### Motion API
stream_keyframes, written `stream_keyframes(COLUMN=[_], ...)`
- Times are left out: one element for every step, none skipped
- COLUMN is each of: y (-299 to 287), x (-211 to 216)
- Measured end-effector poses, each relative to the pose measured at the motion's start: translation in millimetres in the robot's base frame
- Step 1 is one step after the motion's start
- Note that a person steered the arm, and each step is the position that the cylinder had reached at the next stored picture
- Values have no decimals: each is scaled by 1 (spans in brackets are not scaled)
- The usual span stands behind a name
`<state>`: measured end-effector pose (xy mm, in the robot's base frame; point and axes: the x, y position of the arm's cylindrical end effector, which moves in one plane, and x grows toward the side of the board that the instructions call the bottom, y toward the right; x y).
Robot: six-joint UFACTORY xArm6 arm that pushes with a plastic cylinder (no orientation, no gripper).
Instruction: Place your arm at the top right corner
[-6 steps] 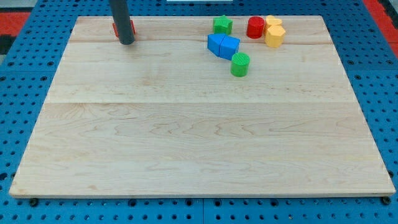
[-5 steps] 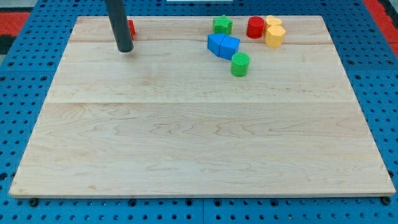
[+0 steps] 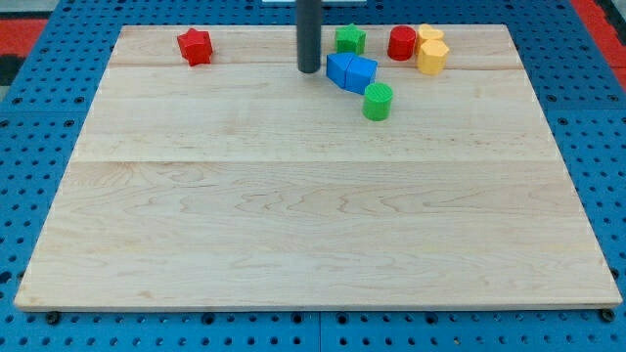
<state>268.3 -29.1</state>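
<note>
Your clawless tip [image 3: 309,70] sits just left of the blue blocks [image 3: 351,71], short of the table's [image 3: 293,215] top-right corner.

A red star block [image 3: 195,46] is lying near the top left of the wooden board [image 3: 293,225]. Toward the top right, a green star block [image 3: 349,39], a red cylinder [image 3: 401,43] and two touching yellow blocks [image 3: 430,51] are sitting in a row. Two blue blocks [image 3: 351,71] are resting together below, a green cylinder [image 3: 378,102] just beneath them. A blue pegboard [image 3: 597,147] is surrounding the board.
</note>
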Motion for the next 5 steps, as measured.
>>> stream_keyframes(y=[-38,-10,24,131,238], x=[-31,-76,-74,-75,-76])
